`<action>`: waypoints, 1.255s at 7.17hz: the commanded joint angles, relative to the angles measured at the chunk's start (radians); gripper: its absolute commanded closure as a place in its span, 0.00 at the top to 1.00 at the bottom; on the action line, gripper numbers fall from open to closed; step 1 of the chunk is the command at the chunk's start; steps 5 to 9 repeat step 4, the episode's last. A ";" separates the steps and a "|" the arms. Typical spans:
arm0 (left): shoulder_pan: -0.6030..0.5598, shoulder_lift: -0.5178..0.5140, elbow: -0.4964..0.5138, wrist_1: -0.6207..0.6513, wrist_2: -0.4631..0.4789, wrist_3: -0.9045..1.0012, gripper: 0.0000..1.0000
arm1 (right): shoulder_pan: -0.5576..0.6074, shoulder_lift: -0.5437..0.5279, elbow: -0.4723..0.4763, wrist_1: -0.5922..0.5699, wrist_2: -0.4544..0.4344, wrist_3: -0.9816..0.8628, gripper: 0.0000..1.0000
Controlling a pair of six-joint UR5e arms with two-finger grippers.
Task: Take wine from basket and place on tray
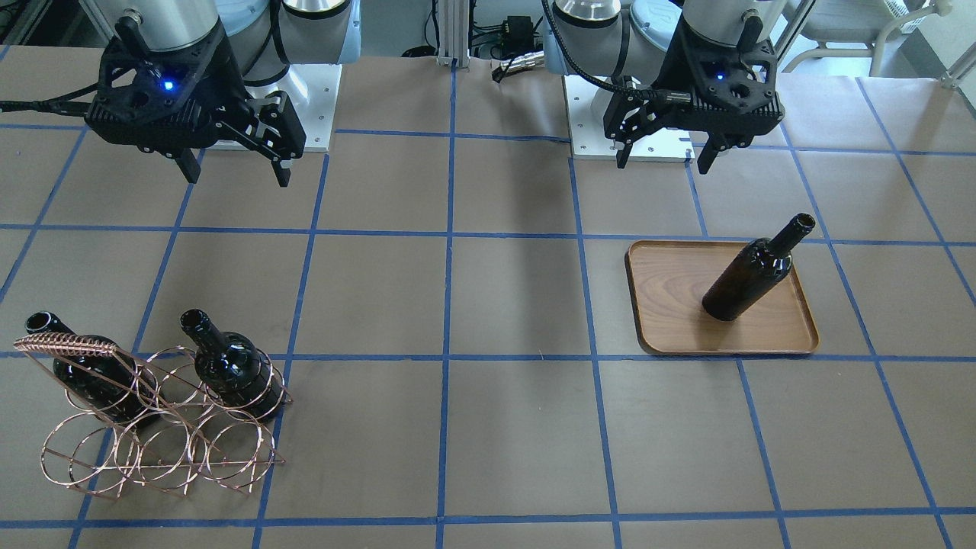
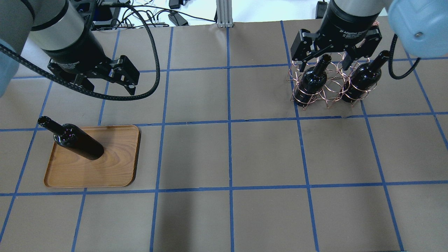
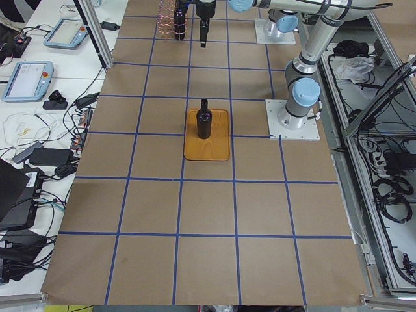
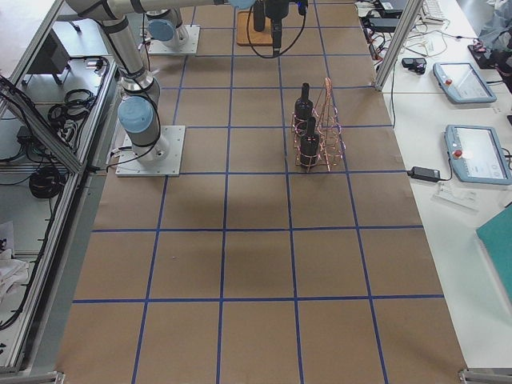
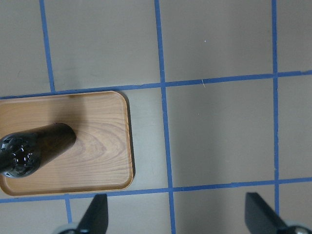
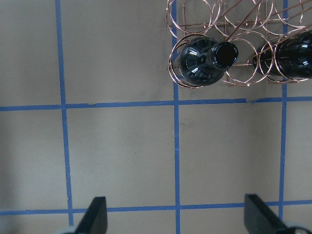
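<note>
One dark wine bottle point(image 1: 751, 274) stands upright on the brown wooden tray point(image 1: 671, 305), also seen from overhead point(image 2: 78, 143) on the tray point(image 2: 115, 164). Two more bottles point(image 2: 311, 80) point(image 2: 362, 82) stand in the outer slots of the copper wire basket point(image 2: 325, 92); its middle slot holds nothing. My left gripper point(image 2: 106, 87) is open and empty, raised behind the tray. My right gripper point(image 2: 334, 56) is open and empty, raised above the basket's robot side. The right wrist view shows one bottle's mouth point(image 6: 225, 54) ahead of the fingertips point(image 6: 97, 214).
The table is covered in brown paper with a blue tape grid point(image 2: 229, 120). The arm bases point(image 1: 648, 141) stand on white plates at the robot's edge. Cables and tablets lie beyond the table ends point(image 3: 26, 78).
</note>
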 commanded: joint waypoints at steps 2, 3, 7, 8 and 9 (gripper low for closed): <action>-0.002 -0.001 -0.002 0.000 -0.025 0.001 1.00 | 0.000 -0.001 0.000 0.001 0.001 0.000 1.00; -0.002 -0.003 -0.004 -0.002 -0.025 0.005 1.00 | 0.000 0.000 0.000 -0.001 0.001 0.000 1.00; -0.002 -0.003 -0.011 -0.002 -0.017 0.012 1.00 | 0.000 0.000 0.000 -0.004 -0.001 -0.001 1.00; -0.002 -0.003 -0.011 -0.002 -0.017 0.012 1.00 | 0.000 0.000 0.000 -0.004 -0.001 -0.001 1.00; -0.002 -0.003 -0.011 -0.002 -0.017 0.012 1.00 | 0.000 0.000 0.000 -0.004 -0.001 -0.001 1.00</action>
